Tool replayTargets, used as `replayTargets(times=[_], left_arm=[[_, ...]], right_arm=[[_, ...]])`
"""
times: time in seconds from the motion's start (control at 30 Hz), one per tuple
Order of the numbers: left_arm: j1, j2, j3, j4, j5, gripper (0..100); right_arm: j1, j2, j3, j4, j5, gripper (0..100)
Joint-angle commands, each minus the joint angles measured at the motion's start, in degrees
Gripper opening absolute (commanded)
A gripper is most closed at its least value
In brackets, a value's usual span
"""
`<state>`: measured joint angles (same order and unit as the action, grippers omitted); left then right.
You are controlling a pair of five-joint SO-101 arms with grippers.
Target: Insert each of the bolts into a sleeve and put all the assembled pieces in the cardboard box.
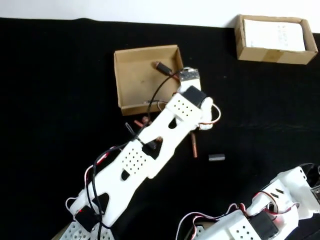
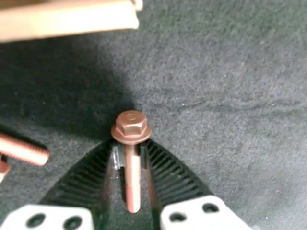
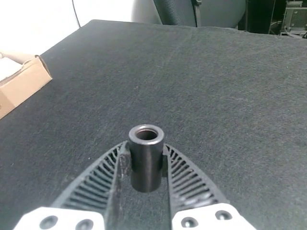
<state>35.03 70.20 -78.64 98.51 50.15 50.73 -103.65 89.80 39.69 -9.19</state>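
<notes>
1. The box (image 1: 125, 75) sits mid-worktop, open-topped. The widest stretch of black cloth runs left of it to the worktop (image 1: 50, 100) edge.
2. The left pincer (image 2: 130, 143), just beside a wall of the box, is clenched on a bolt (image 2: 130, 167). The shank lies between the ribbed black fingers and the hex head stands past their tips.
3. The right pincer (image 3: 146, 148), at the near right, grasps a sleeve (image 3: 146, 163) upright with its bore showing. Cloth stretches beyond it to the far edge.
4. A loose sleeve (image 1: 216, 157) lies between the arms. More bolts (image 1: 141, 121) lie just near of the box, partly under the left arm.
5. A dark piece (image 1: 162, 67) lies in the box by its right wall.
6. A second box (image 1: 240, 45), at the far right, holds white paper.
7. The bolts are copper-coloured and threaded. The sleeves are dark, smooth cylinders. Both boxes are shallow brown cardboard, and the cloth looks felt-like.
</notes>
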Motion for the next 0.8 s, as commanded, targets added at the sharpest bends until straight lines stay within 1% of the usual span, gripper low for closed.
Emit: replayTargets(times=[0.0, 0.07, 0.13, 0.17, 0.33, 0.37, 0.43, 0.6, 0.7, 0.77], left_arm=[[-0.4, -0.57, -1.89, -1.05, -0.09, 1], [-0.66, -1.01, -1.98, -1.76, -0.18, 1], [-1.36, -1.45, -3.74, -1.93, -1.32, 1], [-1.63, -1.71, -5.67, -1.58, -3.08, 1], [-1.54, -5.05, -17.45, 1.58, -13.63, 1], [-1.54, -6.64, -17.1, 1.67, -15.56, 1], [-1.63, -11.3, -16.4, 2.02, -18.81, 1], [-2.59, -22.64, -16.4, 2.11, -26.11, 1], [-2.51, -30.11, -16.4, 2.29, -32.7, 1], [-2.33, -34.95, -16.4, 2.37, -36.48, 1]], right_arm=[[-1.71, -0.84, -1.01, -1.1, 0.44, 0.7], [-4.09, -0.92, -1.1, -1.1, 0.18, 0.7], [-7.69, -0.92, -2.68, -1.1, -2.37, 0.7], [-9.71, -0.92, -3.47, -1.01, -3.43, 0.7], [-24.4, -0.84, -7.16, -0.92, -6.95, 0.7], [-27.47, -0.84, -7.78, -0.4, -7.12, 0.7], [-34.77, -0.84, -10.59, 4.26, -7.12, 0.7], [-53.93, -0.48, -18.24, 20.44, -6.95, 0.7], [-61.14, -0.4, -20.0, 23.87, -6.42, 0.7], [-64.04, -0.4, -20.09, 24.84, -3.69, 0.7]])
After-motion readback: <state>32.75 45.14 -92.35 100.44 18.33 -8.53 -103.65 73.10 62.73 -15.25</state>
